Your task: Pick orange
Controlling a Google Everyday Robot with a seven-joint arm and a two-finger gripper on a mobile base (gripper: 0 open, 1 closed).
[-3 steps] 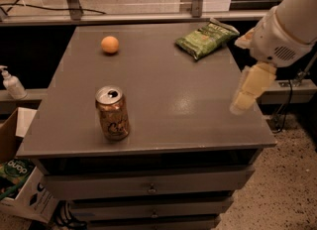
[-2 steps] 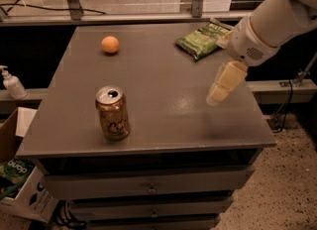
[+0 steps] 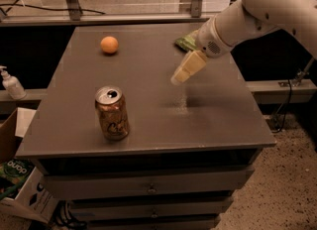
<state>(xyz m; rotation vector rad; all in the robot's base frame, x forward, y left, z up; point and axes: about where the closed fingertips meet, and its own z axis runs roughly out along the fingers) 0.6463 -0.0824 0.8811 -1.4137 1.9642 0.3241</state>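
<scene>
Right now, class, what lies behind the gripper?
A green bag, only its edge showing; the arm covers the rest. The gripper hovers above the table, away from the orange.

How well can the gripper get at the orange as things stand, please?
Probably yes. The gripper hovers over the table, right of centre, and nothing stands between it and the orange at the back left. The soda can stands nearer the front, off that line.

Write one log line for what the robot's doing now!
end effector: over table middle | orange: back left, not held | can: upright, front left
</scene>
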